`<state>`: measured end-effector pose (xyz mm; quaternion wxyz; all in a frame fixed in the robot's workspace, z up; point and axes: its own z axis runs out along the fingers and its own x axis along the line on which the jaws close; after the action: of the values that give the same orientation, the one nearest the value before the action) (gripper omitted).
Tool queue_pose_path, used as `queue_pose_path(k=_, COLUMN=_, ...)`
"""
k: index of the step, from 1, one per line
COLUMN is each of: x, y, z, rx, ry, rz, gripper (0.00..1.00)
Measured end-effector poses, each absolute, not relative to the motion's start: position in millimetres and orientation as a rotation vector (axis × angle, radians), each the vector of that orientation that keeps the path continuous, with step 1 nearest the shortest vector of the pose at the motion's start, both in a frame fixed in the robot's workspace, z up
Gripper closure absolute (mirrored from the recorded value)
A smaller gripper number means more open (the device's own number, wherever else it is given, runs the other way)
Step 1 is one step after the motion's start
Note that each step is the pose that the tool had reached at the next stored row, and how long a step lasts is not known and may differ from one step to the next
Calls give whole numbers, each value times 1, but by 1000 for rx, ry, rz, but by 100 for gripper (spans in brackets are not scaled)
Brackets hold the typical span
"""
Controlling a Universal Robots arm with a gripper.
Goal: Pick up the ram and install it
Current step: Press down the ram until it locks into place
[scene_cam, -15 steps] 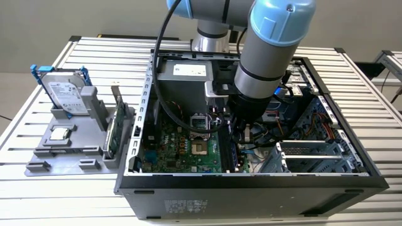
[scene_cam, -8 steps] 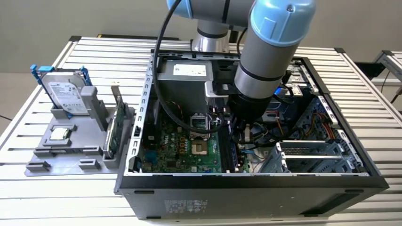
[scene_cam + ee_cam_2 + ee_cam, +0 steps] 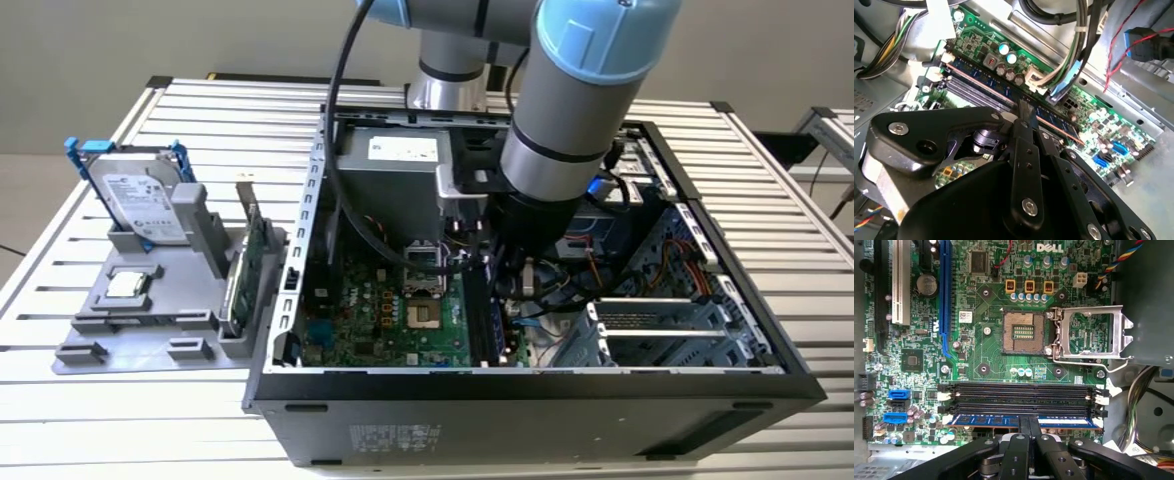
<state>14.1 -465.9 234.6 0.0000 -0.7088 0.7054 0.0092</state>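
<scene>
At the exterior view's left, a grey plastic fixture tray (image 3: 134, 330) sits on the slatted aluminium table (image 3: 80, 420), holding a boxy silver hard drive with blue rails (image 3: 134, 200), a small square silver processor chip (image 3: 130, 284) and a green expansion card (image 3: 248, 262) standing on edge. Just beside it toward the right lies the open black computer case (image 3: 534, 400), with the green motherboard (image 3: 387, 310) in its floor. The grey-and-blue robot arm (image 3: 567, 100) reaches down into the case. In both wrist views the black two-fingered gripper (image 3: 1028, 424) sits directly over the long, thin blue ram stick (image 3: 984, 419), which lies along the memory slot nearest the board's edge, beside the empty black memory slots (image 3: 1019, 388). The jaws are drawn close together, their tips at the ram's top edge near its middle. The open metal processor socket frame (image 3: 1089, 335) lies beyond the slots.
</scene>
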Motion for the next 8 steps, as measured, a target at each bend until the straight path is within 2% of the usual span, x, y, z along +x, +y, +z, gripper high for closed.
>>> queue_pose_path(k=8, x=14, y=-466, z=253, rx=-2227, ry=2216, rz=29, gripper=100)
